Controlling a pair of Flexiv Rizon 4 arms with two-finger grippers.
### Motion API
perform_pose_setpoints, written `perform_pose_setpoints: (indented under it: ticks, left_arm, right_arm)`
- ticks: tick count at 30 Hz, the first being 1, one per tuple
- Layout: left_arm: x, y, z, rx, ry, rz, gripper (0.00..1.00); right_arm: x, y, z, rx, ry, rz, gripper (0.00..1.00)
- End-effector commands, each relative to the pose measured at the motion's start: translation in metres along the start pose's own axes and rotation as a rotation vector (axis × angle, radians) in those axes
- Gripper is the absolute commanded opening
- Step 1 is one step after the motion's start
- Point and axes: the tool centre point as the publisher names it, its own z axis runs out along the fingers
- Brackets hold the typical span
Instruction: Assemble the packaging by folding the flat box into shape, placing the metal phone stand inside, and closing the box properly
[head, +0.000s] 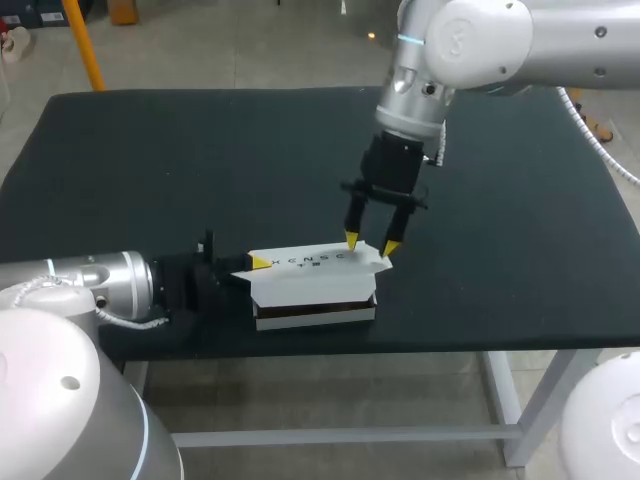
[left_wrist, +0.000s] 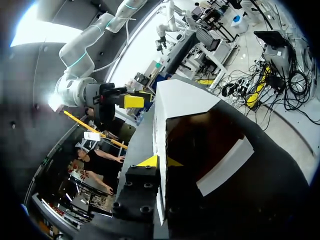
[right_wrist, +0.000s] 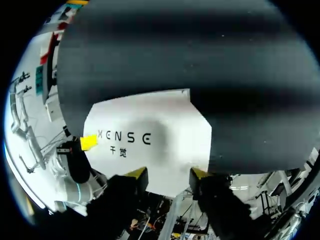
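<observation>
The left arm (head: 85, 290) comes in low at the near left corner of the dark surface (head: 150, 170), and its pincer (head: 255, 265) lies level against the left end of the white box (head: 315, 290). In the left wrist view, this pincer (left_wrist: 161, 161) has its yellow tips close together, with the left edge of the box's printed top flap clamped between them. Beyond the flap the inside of the box looks dark, and a white side flap (left_wrist: 225, 167) lies folded out beside the opening.

The box sits near the front edge of the surface, roughly at its middle. Its printed top flap (head: 320, 260) lies tilted over the body.

The right arm (head: 470, 45) reaches down from the far right. Its pincer (head: 372, 243) points downward at the right end of the top flap. In the right wrist view, this pincer (right_wrist: 167, 173) has its fingers apart, and the narrowing end of the printed flap (right_wrist: 150, 130) lies between the two yellow tips.
</observation>
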Motion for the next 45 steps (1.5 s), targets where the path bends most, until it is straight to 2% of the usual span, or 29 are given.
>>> perform_pose_setpoints:
  ticks: [1,17,26,29,38,40,45]
  left_arm:
    - [0.005,0.002,-0.001,0.005,-0.001,0.001,0.00]
    - [0.004,0.002,0.000,0.006,-0.009,0.014,0.00]
    - [0.002,0.002,-0.003,0.006,-0.024,0.012,0.00]
    - [0.002,0.002,-0.004,0.005,-0.030,0.011,0.06]
    - [0.000,0.000,-0.013,0.003,-0.062,0.012,0.37]
    - [-0.001,-0.001,-0.015,0.003,-0.068,0.014,0.42]
    - [-0.003,-0.003,-0.024,-0.005,-0.084,0.019,0.45]
  right_arm:
    - [-0.003,-0.001,0.004,-0.004,0.002,-0.003,0.63]
    - [-0.007,0.001,0.011,-0.007,0.010,-0.023,0.56]
    - [-0.008,0.001,0.012,-0.009,0.010,-0.022,0.49]
    - [-0.009,0.001,0.013,-0.009,0.010,-0.025,0.49]
    - [-0.009,0.002,0.015,-0.010,0.011,-0.029,0.48]
    - [-0.010,0.003,0.015,-0.010,0.011,-0.029,0.48]
    - [-0.010,0.003,0.014,-0.013,0.010,-0.030,0.48]
